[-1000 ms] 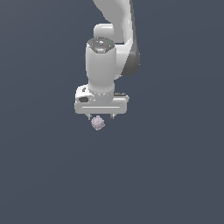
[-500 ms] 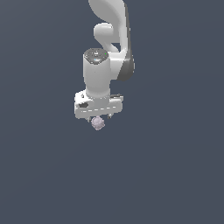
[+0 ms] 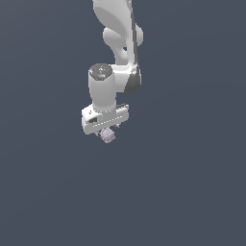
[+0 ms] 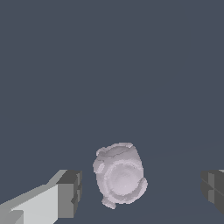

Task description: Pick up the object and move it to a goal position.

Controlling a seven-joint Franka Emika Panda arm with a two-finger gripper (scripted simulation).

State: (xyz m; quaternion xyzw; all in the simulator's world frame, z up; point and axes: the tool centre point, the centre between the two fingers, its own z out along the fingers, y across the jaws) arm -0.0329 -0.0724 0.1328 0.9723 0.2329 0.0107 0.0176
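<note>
White, glossy Franka arm [image 3: 117,33] enters from the upper edge of the exterior view and bends down to a vertical wrist cylinder with a grey cap. Background in both views is a uniform dark slate-blue field; no counter edge can be made out.

White, box-shaped gripper [image 3: 106,132] hangs below the wrist, its body slightly tilted, pointing downward. In the wrist view the gripper [image 4: 140,190] shows two dark grey finger pads [image 4: 69,194], one on a pale grey finger at one side, the other only partly in frame at the opposite edge. The jaws stand wide apart.

Small pale pinkish-lavender ball with a bumpy, faceted surface [image 3: 107,135] sits directly under the gripper body in the exterior view, its top meeting or overlapped by the gripper's underside. In the wrist view the ball [image 4: 120,174] lies between the two pads, nearer the fully visible pad, with a clear gap to each: neither pad touches it. Whether the ball rests on a surface or is lifted, cannot tell.
</note>
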